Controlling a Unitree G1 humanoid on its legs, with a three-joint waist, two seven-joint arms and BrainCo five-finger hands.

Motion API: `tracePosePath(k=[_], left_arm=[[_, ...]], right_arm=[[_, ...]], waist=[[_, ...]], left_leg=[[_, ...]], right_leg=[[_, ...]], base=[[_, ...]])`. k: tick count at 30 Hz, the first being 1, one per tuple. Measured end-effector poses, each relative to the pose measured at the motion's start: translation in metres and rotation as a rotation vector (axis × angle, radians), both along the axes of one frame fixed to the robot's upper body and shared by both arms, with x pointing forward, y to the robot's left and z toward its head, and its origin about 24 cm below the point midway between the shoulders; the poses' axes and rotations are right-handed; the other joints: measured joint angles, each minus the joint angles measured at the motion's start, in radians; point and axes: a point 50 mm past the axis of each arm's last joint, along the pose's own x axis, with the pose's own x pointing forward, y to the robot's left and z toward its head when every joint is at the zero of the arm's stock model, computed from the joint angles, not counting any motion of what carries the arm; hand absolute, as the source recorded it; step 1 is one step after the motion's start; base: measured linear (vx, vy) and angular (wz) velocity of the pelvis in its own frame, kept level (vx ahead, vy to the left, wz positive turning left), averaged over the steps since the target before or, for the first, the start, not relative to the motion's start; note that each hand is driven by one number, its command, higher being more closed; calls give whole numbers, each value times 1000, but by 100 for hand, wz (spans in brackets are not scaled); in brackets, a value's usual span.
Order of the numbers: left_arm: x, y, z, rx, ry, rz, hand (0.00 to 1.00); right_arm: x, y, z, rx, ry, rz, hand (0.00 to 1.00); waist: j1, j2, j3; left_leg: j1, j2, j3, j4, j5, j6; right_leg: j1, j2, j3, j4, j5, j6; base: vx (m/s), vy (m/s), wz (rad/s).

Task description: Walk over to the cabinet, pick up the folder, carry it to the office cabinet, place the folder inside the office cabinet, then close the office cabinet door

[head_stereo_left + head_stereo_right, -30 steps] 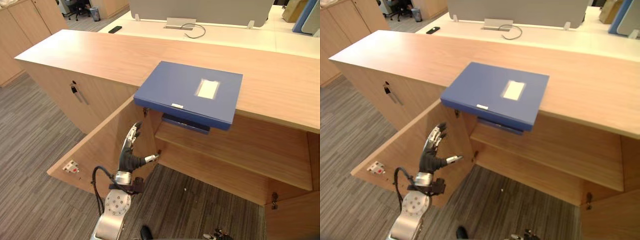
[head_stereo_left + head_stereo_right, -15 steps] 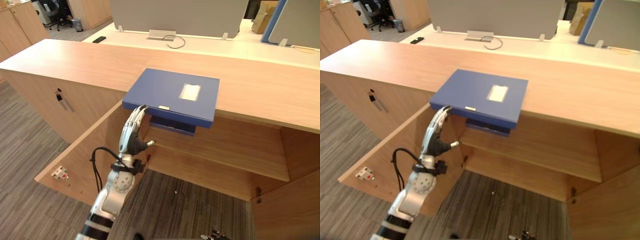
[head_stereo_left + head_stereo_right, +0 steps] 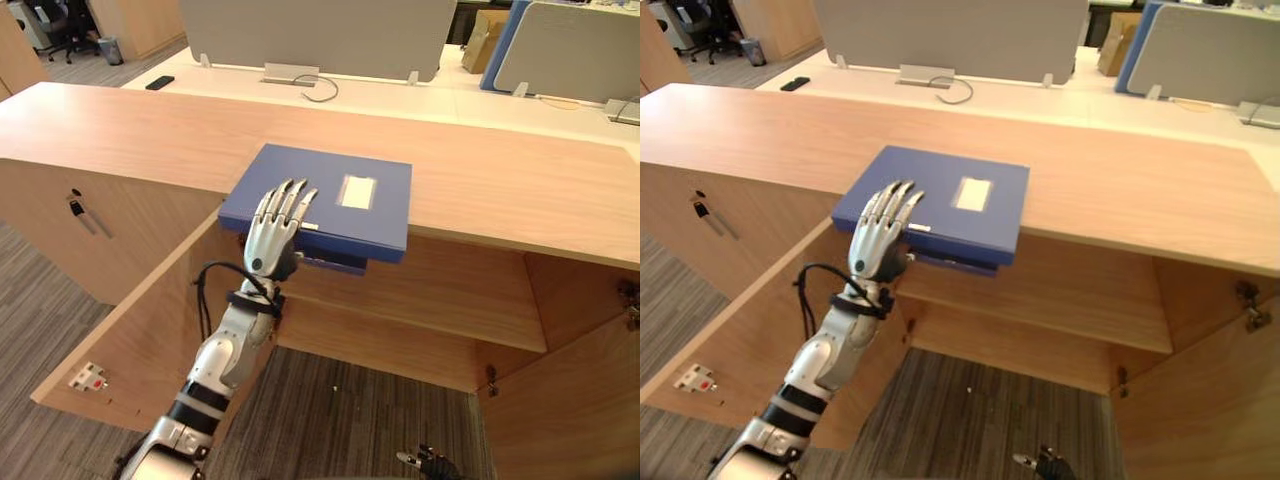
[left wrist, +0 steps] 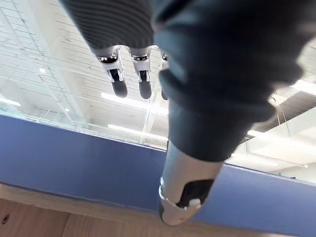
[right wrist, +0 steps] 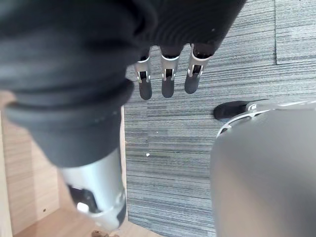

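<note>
Nearest to us, our right hand (image 5: 168, 79) hangs low at five o'clock, its fingers straight and slightly apart over the grey carpet floor (image 3: 350, 420), holding nothing.

At seven o'clock our left arm rises past the open cabinet door (image 3: 140, 320), which swings out toward us. The matching door (image 3: 580, 400) stands open at four o'clock. Between them lies the open compartment with its wooden shelf (image 3: 440, 300).

Just left of centre, our left hand (image 3: 272, 245) is up at the near left corner of the blue folder (image 3: 345, 218). Its fingers (image 3: 285, 200) are straight and fanned apart above the folder's top face. In the left wrist view the thumb (image 4: 182, 192) sits in front of the folder's blue side edge, apart from the fingers. The hand is not clamped on the folder.

The folder lies flat on the long wooden desk (image 3: 150, 130) that tops the cabinet, with its near edge hanging out over the open compartment and a white label on top. A darker blue thing (image 3: 335, 264) shows just under that overhang; we cannot tell what it is.

At nine o'clock a key (image 3: 75, 205) hangs in a closed cabinet front.

Beyond, at twelve o'clock, a white desk (image 3: 400, 95) carries a looped cable (image 3: 315, 90), a small black object (image 3: 158, 82) at eleven, and a grey divider panel (image 3: 310, 35).
</note>
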Motion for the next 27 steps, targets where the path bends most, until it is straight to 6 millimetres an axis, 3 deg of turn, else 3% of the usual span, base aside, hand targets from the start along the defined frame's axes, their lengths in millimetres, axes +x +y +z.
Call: tracePosePath(k=[8,27], left_arm=[[20,16,-8,128,34,97,0],[51,34,8,220,30,213,0]], right_arm=[[-1,-3,0,-10,-2,-43,0],[17,-3,4,-11,-48,-71,0]], waist=[[-9,0,0],[-29,4,14]], left_leg=[[2,-2,28,-4,-2,-2],[-2,-6,48,-3,-5,-1]], right_leg=[[-13,-6,4,-10,14,22],[-33,-11,19,-9,27,44]], base=[[-78,-6,-14],[-8,-17,-4]])
